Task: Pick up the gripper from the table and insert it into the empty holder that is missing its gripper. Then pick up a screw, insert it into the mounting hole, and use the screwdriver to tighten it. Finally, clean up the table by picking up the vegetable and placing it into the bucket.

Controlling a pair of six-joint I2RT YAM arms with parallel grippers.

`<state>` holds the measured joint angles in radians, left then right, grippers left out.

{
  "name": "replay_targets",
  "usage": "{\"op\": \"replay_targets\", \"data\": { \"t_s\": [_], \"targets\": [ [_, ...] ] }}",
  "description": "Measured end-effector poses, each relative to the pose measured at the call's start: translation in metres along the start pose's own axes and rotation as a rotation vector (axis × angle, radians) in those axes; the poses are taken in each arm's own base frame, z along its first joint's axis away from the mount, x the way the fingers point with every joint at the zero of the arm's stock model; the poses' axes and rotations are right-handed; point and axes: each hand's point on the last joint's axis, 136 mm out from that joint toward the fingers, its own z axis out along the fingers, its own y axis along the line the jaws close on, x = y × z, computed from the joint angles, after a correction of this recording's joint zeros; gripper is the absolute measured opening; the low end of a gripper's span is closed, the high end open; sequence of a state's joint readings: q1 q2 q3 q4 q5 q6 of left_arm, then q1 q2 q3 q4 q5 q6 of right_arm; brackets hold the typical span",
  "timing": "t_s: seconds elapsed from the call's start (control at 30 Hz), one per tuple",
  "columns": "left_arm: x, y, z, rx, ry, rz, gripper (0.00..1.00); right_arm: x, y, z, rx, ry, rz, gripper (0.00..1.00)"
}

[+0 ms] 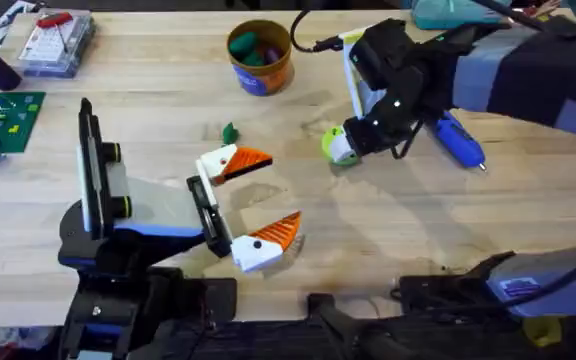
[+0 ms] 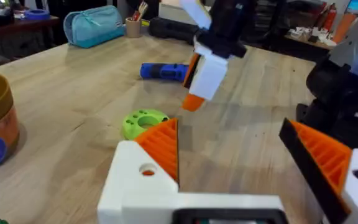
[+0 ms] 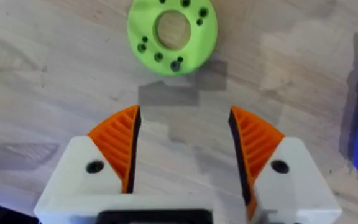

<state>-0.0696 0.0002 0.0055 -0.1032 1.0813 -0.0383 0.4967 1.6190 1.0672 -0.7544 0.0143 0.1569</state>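
Screwdriver (image 1: 460,140) just beside right gripper (image 1: 343,145), untouched.

Bare table (image 1: 298,150) lies between the bucket (image 1: 260,57), the vegetable (image 1: 230,132) and the lime-green disc (image 1: 339,147).

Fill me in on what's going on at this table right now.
Two robot arms are at work on a wooden table. The right gripper hovers with open jaws just short of a lime-green disc and holds nothing. The left gripper waits open nearer the arm bases, also empty. The blue screwdriver lies beside the right arm, the small green vegetable still lies loose, and the bucket stands beyond it.
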Motion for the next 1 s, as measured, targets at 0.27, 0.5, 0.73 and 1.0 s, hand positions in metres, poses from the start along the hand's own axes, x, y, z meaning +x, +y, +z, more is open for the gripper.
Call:
{"op": "replay_targets", "data": {
  "t_s": [0.27,0.5,0.73,1.0],
  "targets": [
    [0.0000,0.0000,0.0000,0.000,0.000,0.000,0.987,-0.0022,0.0082,0.0001,-0.006,-0.013,-0.024,0.520],
    [0.0000,0.0000,0.0000,0.000,0.000,0.000,0.986,-0.0022,0.0085,0.0000,0.010,-0.017,-0.034,0.470],
    [0.0000,0.0000,0.0000,0.000,0.000,0.000,0.986,-0.0032,0.0032,-0.0001,0.041,-0.022,-0.034,0.404],
    [0.0000,0.0000,0.0000,0.000,0.000,0.000,0.986,-0.0033,0.0027,0.0000,0.044,-0.022,-0.034,0.390]
  ]
}}
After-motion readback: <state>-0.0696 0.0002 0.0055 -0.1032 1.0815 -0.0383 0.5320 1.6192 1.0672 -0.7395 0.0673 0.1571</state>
